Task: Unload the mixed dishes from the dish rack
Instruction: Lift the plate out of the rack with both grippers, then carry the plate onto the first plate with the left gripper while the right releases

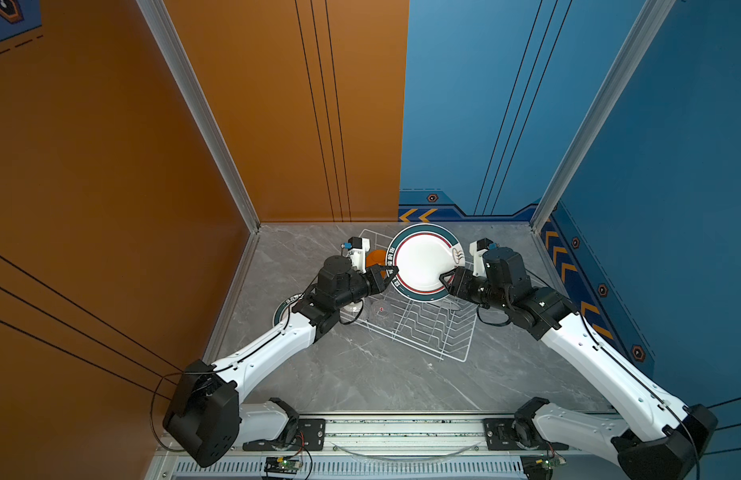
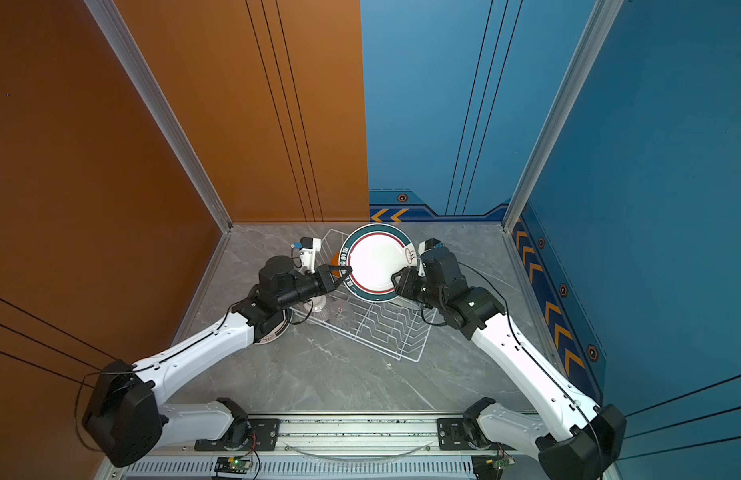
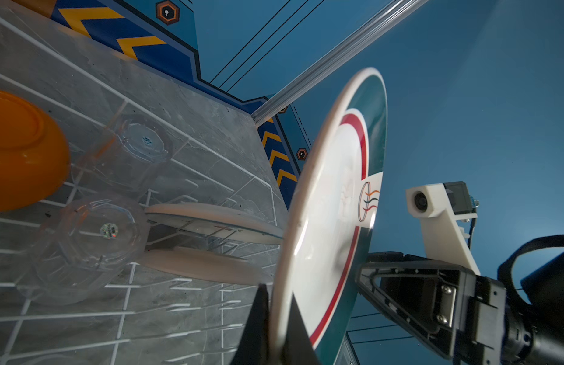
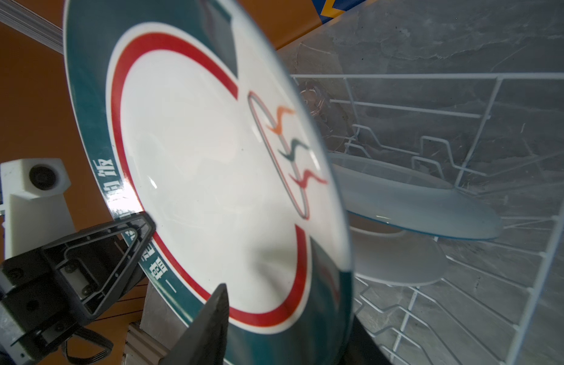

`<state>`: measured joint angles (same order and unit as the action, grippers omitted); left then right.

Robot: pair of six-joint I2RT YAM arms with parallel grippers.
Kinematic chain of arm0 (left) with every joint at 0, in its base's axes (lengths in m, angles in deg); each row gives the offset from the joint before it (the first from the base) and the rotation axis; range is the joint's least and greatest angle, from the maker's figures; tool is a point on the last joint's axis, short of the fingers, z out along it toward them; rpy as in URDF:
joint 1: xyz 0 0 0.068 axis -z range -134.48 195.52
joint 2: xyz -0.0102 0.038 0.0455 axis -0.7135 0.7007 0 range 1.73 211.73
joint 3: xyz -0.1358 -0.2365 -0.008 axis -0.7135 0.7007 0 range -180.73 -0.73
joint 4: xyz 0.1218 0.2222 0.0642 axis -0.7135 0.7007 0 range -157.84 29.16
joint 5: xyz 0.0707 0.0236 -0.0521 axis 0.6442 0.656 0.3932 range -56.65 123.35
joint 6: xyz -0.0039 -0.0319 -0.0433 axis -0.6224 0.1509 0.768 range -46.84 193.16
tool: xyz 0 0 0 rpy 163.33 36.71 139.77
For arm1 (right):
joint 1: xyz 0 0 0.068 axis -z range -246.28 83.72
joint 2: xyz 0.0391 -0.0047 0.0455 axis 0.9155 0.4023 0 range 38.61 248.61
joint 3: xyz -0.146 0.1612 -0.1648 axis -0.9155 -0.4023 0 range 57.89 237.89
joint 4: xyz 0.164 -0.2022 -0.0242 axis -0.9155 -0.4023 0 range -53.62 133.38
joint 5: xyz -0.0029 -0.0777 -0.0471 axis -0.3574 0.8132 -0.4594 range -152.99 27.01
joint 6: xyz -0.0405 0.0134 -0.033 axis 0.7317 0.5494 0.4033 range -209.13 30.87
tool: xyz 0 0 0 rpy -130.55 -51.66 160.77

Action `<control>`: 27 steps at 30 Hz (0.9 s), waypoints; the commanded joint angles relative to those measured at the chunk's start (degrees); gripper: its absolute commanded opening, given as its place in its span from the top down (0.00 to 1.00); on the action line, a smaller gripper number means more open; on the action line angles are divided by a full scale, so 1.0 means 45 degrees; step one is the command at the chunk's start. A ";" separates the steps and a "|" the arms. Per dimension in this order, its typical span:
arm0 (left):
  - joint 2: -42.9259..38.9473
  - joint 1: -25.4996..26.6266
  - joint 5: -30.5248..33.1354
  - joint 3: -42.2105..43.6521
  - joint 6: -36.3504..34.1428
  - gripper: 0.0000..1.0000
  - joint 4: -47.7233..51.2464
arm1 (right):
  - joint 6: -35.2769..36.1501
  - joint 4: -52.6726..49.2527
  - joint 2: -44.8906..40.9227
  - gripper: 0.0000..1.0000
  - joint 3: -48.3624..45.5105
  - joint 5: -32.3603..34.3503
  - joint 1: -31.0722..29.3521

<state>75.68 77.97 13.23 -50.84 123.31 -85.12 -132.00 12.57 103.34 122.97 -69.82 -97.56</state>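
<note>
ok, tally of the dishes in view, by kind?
Plates: 4 (held teal-rimmed plate, two racked plates, tabletop plate)
Bowls: 2 (orange bowl, small white bowl)
Clear glasses: 3
Total: 9

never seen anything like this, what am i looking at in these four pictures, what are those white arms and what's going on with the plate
Two robot arms stand at a grey table. Two pictures look down from overhead and are nearly the same; the other two come from a small camera on each arm's wrist. On the table sits a white wire dish rack holding an upturned orange bowl, clear glasses and more plates. A teal-rimmed plate is up in the air over the rack. The left hand is shut on its rim. The right hand is at the opposite rim; it is opening to let go.
</note>
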 commanded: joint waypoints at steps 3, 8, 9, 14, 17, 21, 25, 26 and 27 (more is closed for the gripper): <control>0.0248 0.0152 0.0390 -0.0147 -0.0920 1.00 0.0947 | 0.0332 0.1498 -0.0260 0.46 0.0089 -0.0366 -0.0273; 0.0181 0.0096 0.0455 -0.0162 -0.0948 1.00 0.1054 | 0.0464 0.1514 -0.0386 0.27 -0.0079 0.0146 -0.0254; 0.0099 0.0048 0.0529 -0.0163 -0.0949 1.00 0.1160 | 0.0521 0.1504 -0.0454 0.24 -0.0170 0.0286 -0.0254; -0.0353 -0.0396 0.0706 -0.0326 -0.1267 1.00 0.2251 | 0.0717 0.1547 -0.0842 0.09 -0.0664 0.0566 -0.0235; -0.0833 -0.0691 0.0846 -0.0434 -0.1508 1.00 0.2931 | 0.0896 0.1535 -0.1051 0.00 -0.1014 0.0532 -0.0263; -0.1816 -0.1238 0.1179 -0.0499 -0.1781 1.00 0.4099 | 0.1389 0.1548 -0.1508 0.00 -0.1531 0.0480 -0.0390; -0.3055 -0.1885 0.1766 -0.0506 -0.2163 1.00 0.5473 | 0.1650 0.1771 -0.2088 0.00 -0.2127 0.0802 -0.0429; -0.3309 -0.2030 0.1859 -0.0510 -0.2206 1.00 0.5713 | 0.1674 0.1851 -0.2184 0.00 -0.2265 0.0837 -0.0430; -0.3603 -0.2234 0.1909 -0.0529 -0.2262 1.00 0.6002 | 0.1691 0.1926 -0.2286 0.00 -0.2390 0.0866 -0.0430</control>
<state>62.94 69.51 19.75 -50.93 115.38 -61.34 -126.36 19.00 94.56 113.70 -67.81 -99.25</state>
